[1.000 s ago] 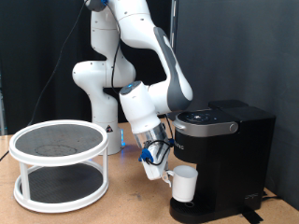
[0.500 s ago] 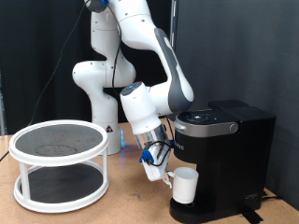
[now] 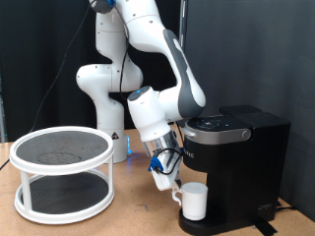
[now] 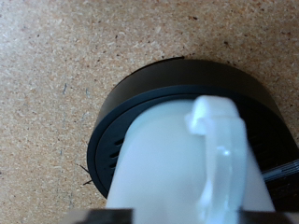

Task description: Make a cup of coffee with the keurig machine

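The white cup (image 3: 194,203) stands upright on the drip tray of the black keurig machine (image 3: 248,157), under its front head. My gripper (image 3: 167,184) hangs just to the exterior view's left of the cup, beside its handle, and is almost closed with nothing between its fingers. In the wrist view the cup (image 4: 173,163) fills the frame with its handle (image 4: 217,149) facing the camera, standing on the round black drip tray (image 4: 121,112). My fingers show dark at the bottom edge of the wrist view. The machine's top lid is down.
A white two-tier round rack (image 3: 64,172) with dark mesh shelves stands at the exterior view's left on the wooden table (image 3: 128,218). The arm's white base (image 3: 98,88) rises behind it. A black curtain closes off the back.
The cup has dropped a little lower onto the drip tray, while my gripper has stayed nearly where it was.
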Robot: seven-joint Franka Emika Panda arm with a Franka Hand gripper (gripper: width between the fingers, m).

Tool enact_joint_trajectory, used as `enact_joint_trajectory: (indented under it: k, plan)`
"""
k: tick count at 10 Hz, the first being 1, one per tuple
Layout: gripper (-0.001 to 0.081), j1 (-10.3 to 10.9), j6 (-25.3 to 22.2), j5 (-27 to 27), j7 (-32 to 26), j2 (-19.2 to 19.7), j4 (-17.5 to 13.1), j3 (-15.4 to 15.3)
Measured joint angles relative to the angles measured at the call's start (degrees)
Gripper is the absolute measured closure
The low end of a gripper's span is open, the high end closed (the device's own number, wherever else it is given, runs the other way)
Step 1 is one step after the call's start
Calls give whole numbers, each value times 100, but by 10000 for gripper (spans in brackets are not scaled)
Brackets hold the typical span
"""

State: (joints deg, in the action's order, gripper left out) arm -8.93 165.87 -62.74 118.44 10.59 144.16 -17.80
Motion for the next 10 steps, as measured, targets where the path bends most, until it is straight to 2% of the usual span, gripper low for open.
enact_joint_trajectory:
  k: [1,2,3,4,5,6,7,8,10]
  plan:
    - [627,0,1,-12,-7,0,0,-2]
    - [491,0,1,-12,-6,1,0,-2]
    - [491,-1,1,-12,-3,1,0,-2]
    - [312,-4,-3,0,1,0,3,-2]
    - [177,-11,-70,48,14,-7,11,5]
    - [177,-32,-232,131,22,-30,38,38]
    - [90,-74,-491,262,30,-73,85,107]
    - [77,-148,-773,333,10,-161,153,166]
    - [77,-275,-1024,272,-269,-410,362,213]
